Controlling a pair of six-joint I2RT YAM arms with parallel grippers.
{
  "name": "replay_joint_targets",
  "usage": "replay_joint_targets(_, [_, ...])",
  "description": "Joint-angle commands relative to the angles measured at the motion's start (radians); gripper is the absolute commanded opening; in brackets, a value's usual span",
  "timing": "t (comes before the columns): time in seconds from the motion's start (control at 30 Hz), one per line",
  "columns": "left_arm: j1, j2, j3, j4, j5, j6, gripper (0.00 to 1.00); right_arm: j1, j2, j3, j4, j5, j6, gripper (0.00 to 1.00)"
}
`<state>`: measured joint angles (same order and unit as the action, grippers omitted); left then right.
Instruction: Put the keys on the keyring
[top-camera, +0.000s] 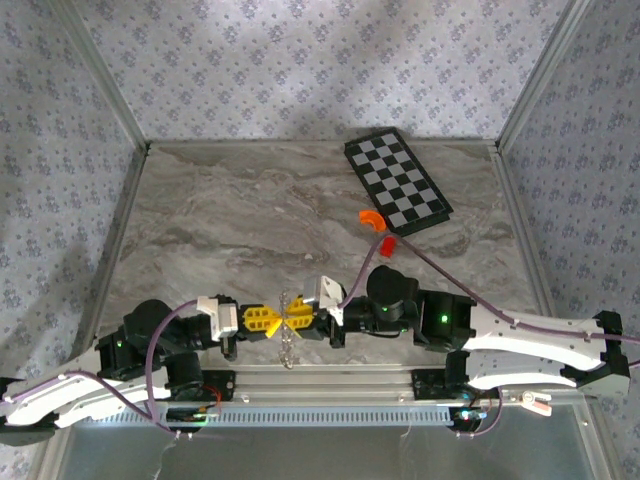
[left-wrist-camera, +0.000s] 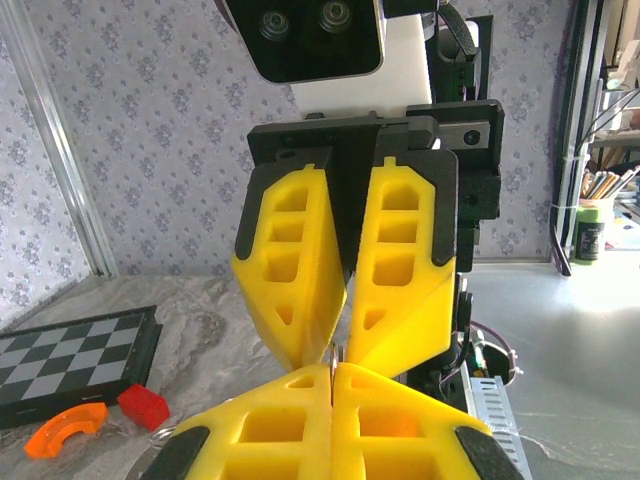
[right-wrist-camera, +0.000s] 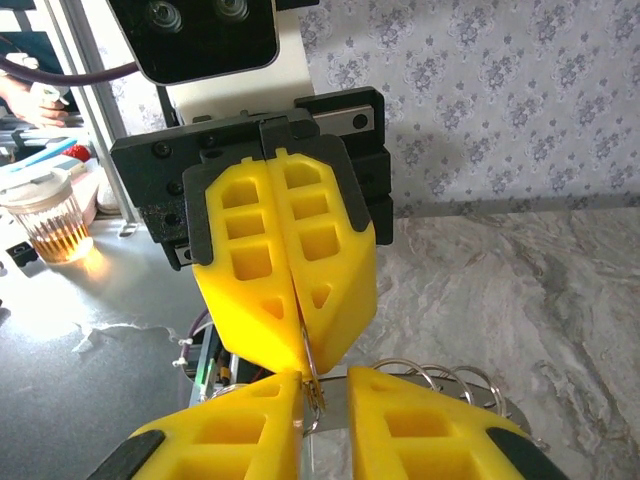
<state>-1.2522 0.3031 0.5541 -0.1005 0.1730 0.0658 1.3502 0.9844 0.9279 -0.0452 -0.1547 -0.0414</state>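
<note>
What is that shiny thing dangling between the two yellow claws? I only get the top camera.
Observer: On the right wrist camera it's the keyring, a thin wire loop pinched at the tips of the left gripper.
Operator: Is the other claw grabbing it too?
Observer: Not yet. The right gripper has its fingers a little apart, with the wire in the gap.
Operator: Is there more of it?
Observer: Yes, more silvery loops bunch up just beside the right gripper's finger.

Keyring (right-wrist-camera: 432, 370) between tips of left gripper (right-wrist-camera: 303, 357)
</note>
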Motion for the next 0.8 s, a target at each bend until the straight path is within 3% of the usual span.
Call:
replay_joint_targets(0.0, [-0.002, -0.004, 0.01, 0.064, 0.023, 0.02, 0.0, -0.007, 0.003, 0.021, 0.021, -0.001, 0.008, 0.17])
replay_joint_targets(0.43, [-0.001, 0.014, 0.017, 0.049, -0.014, 0.023, 0.0, -0.01, 0.012, 0.047, -0.075, 0.053, -0.031, 0.0])
replay_joint_targets(0.57, [-0.001, 0.03, 0.057, -0.063, -0.089, 0.016, 0.01, -0.01, 0.007, 0.087, -0.17, 0.09, -0.06, 0.0])
replay_joint_targets(0.67, [-0.001, 0.076, 0.12, -0.203, -0.207, -0.001, 0.08, -0.011, 0.006, 0.134, -0.284, 0.107, -0.088, 0.0])
replay_joint_targets(0.77, [-0.002, 0.122, 0.165, -0.298, -0.23, -0.009, 0.14, -0.018, 0.023, 0.191, -0.403, 0.103, -0.126, 0.0])
